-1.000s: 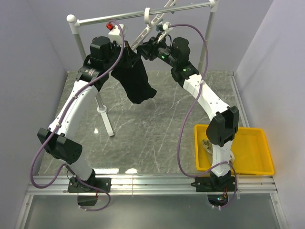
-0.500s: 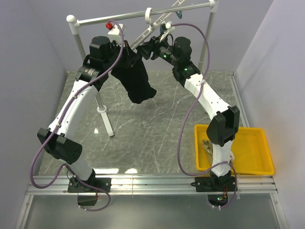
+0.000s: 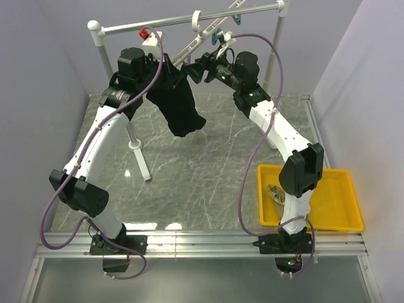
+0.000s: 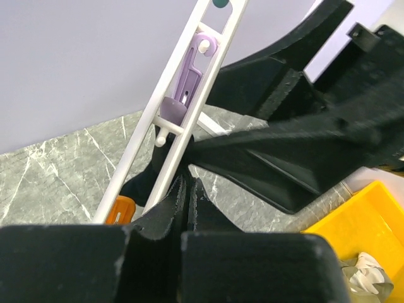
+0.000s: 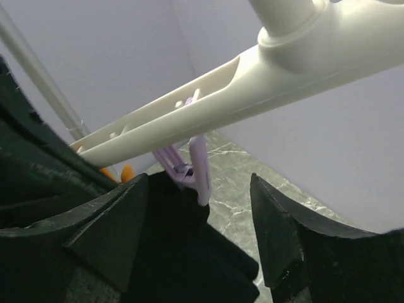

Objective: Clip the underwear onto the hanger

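nearest the bases, a yellow tray (image 3: 344, 222) sits on the marble table (image 3: 208, 164) at the right, with a pale cloth (image 3: 276, 192) at its left side; neither bears on this job. further out, both arms reach up toward the back. the left gripper (image 4: 183, 235) is closed on the top hem of the underwear (image 3: 180, 104), with a ridge of black fabric pinched between its pads. the garment hangs free below it, off the table, its held edge just beside the lower end of the hanger (image 5: 252, 82). the right gripper (image 5: 199, 221) is spread wide and holds nothing; a purple clip (image 4: 189, 79) in the hanger's slotted body lies just ahead of its gap, black cloth beneath. an orange clip (image 4: 120, 209) shows at the hanger's low end. the hanger slants up to its hook on the white rail (image 3: 170, 24) at the back. assessment: the step in hand is clipping the first edge; the purple clip has closed on the black fabric. next move, as judged: the left gripper opens and lets go of the underwear. risk: the hanger may swing on its hook.
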